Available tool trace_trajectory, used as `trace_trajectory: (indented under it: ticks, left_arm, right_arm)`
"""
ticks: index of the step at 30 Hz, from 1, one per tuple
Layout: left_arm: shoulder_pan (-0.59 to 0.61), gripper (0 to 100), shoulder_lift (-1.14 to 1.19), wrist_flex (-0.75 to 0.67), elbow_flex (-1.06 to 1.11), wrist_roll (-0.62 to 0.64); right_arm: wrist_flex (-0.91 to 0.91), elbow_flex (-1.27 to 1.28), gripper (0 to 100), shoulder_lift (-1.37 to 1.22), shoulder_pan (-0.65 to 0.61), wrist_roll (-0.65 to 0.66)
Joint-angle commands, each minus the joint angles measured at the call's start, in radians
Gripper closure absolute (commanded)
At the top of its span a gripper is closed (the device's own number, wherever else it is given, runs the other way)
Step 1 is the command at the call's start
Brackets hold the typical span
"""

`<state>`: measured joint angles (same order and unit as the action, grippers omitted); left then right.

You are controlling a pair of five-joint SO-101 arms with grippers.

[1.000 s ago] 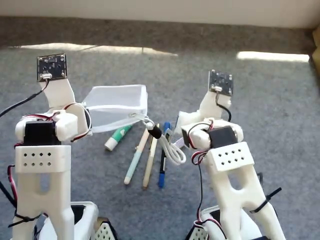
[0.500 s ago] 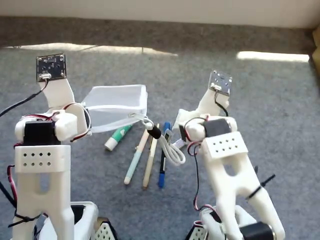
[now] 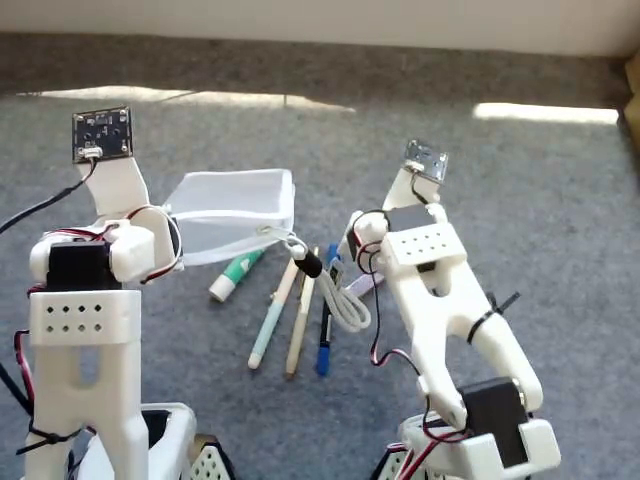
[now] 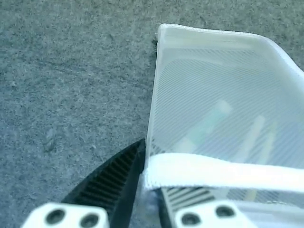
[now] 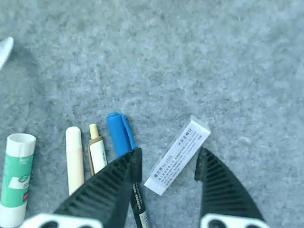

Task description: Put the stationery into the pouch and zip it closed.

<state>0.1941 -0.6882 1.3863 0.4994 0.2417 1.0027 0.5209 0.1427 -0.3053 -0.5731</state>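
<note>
The left end effector (image 4: 148, 166) was clamped on the rim of the pouch (image 4: 213, 109), at a corner of its open mouth. In the high view the pouch was raised at this side, and its mouth faced toward the stationery. The pouch looked like a thin, half-transparent mesh, so I judge it very light and soft. It would probably fold or close if it were not held by the firmer edge band, where the grip was.

All the stationery lay on the grey worktop (image 5: 190, 57), outside the pouch: a glue stick (image 5: 16, 175), a cream pen (image 5: 74, 159), a beige pen (image 5: 97, 152), a blue pen (image 5: 118, 133) and a small white labelled piece (image 5: 178, 156). The right end effector (image 5: 168, 154) was above them with its fingers apart, one finger over the blue pen and the other past the white piece, which lay between them. How high it was above the worktop, I cannot tell.

The white piece seemed flat and light, perhaps slippery in its wrapper, so it should be taken across its narrow sides, with the fingers low to the worktop. The pens are stiff and round and could roll; the middle of the barrel seems the best place to hold them.
</note>
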Motion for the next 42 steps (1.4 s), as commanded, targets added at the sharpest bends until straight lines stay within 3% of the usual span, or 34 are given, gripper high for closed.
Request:
trace_trajectory:
  ticks: [1, 23, 30, 42]
  left_arm:
    - [0.018, 99, 0.005, -0.011, -0.001, 0.006]
    - [0.018, 99, 0.005, -0.009, -0.001, 0.006]
    - [0.018, 99, 0.005, -0.009, -0.001, 0.006]
    - [0.018, 99, -0.001, -0.012, 0.013, 0.006]
  right_arm:
    - [-0.024, -0.077, 82.8, -0.022, 0.038, -0.009]
    - [-0.022, -0.196, 83.0, -0.274, 0.061, -0.009]
    - [-0.027, -0.197, 94.0, -0.294, 0.062, -0.008]
    - [-0.022, -0.199, 94.3, -0.289, 0.064, -0.002]
